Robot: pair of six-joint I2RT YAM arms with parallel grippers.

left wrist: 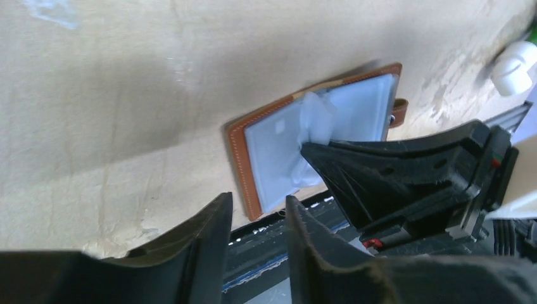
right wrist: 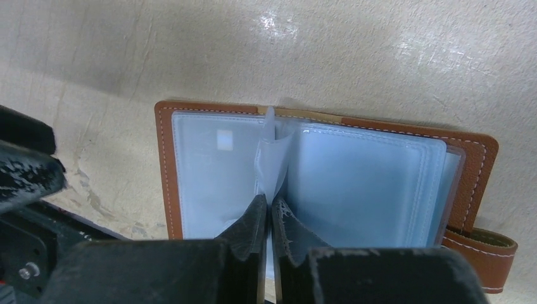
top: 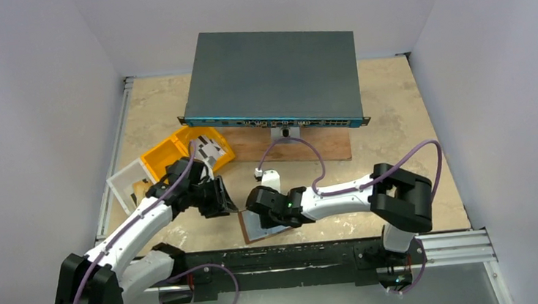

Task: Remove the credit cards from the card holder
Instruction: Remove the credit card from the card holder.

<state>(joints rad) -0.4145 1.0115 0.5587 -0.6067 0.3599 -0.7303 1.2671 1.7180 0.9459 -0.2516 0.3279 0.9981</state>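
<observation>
**A:** What sits farthest left?

**B:** A clear plastic box [top: 124,187], then the yellow tray [top: 157,162]. Striped white-grey credit cards [top: 211,151] lie in the tray.

**A:** And the left gripper [left wrist: 258,201]?

**B:** It hovers just in front of the tray. Its fingers are parted and there is nothing between them.

**A:** Where is the card holder [right wrist: 367,183]?

**B:** Spread open on the table [top: 397,133] at its near edge, between the two grippers. The leather faces down, the pockets face up, and the strap tab [right wrist: 481,253] is out to one side. The right gripper [right wrist: 271,206] is pinched closed on a clear pocket leaf [right wrist: 272,158] by the spine, holding it upright.

**A:** How will it handle?

**B:** I'd judge it light. The cover looks fairly stiff, while the leaves look soft, floppy and slick, so the whole holder may slide or lift under a pull. A card would be thin, rigid and smooth. It is best taken by whatever edge shows at a pocket mouth, with the leather pinned down. I can't tell whether any card is left inside, because the pockets look pale.
</observation>
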